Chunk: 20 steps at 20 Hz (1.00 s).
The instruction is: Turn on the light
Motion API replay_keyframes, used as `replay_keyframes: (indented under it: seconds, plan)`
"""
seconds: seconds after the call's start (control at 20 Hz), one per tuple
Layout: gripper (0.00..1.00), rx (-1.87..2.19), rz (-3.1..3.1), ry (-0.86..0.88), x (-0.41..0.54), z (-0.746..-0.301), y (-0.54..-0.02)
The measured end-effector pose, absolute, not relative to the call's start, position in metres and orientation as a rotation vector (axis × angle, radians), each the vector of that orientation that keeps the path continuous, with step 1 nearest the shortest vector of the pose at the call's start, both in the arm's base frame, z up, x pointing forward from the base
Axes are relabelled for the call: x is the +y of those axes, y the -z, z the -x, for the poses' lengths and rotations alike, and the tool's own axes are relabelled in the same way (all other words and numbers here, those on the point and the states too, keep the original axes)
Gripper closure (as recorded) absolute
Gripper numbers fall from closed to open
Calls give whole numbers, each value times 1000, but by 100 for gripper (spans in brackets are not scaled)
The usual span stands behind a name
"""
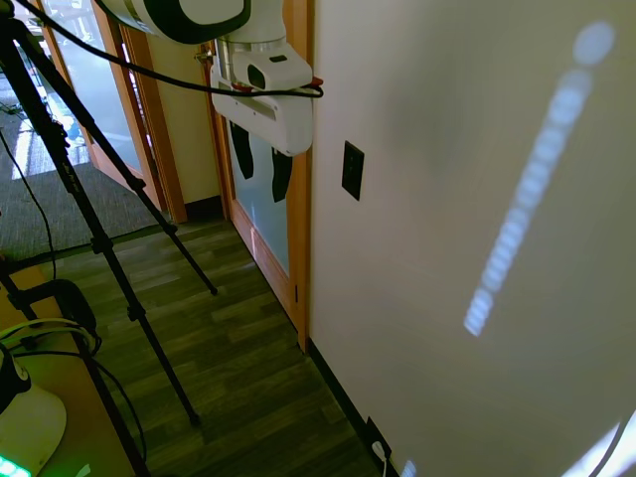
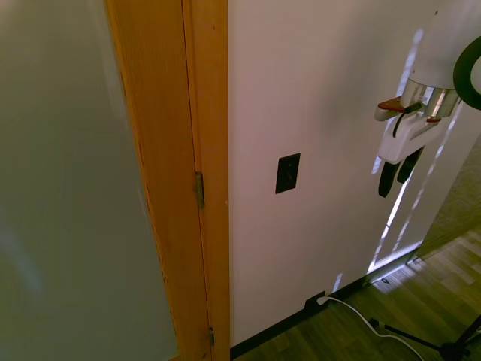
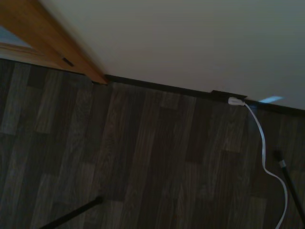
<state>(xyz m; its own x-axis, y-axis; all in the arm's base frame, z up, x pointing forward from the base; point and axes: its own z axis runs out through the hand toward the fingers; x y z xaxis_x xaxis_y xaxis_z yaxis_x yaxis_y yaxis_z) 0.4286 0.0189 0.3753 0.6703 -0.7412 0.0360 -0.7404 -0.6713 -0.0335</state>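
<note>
The light switch (image 1: 352,170) is a small black plate standing upright on the pale wall (image 1: 447,199), a little way from the wooden door frame (image 2: 207,150). The gripper (image 1: 262,164) hangs in the air near the switch, about level with it, and does not touch it. Its two dark fingers (image 2: 387,179) point down with a gap between them, so it is open and holds nothing. No lamp shows in any view. Low on the wall, by the dark wood floor (image 3: 143,157), sits a black outlet plate (image 3: 228,95) with a white plug (image 3: 236,101) in it, and a white cord (image 3: 264,148) runs from it across the floor. A pale blue dotted streak of glare (image 1: 537,179) lies on the wall. The arm's upper part is cut off at the picture edge.
</note>
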Motion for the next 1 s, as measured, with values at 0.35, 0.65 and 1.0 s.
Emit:
replay_keyframes:
  seconds: [0.35, 0.65, 1.0]
  plan:
    - [0, 1255, 2804, 199, 56, -462, -369]
    - [0, 1354, 2650, 306, 83, -553, -307]
    - [0, 1592, 2534, 576, 80, -586, -280]
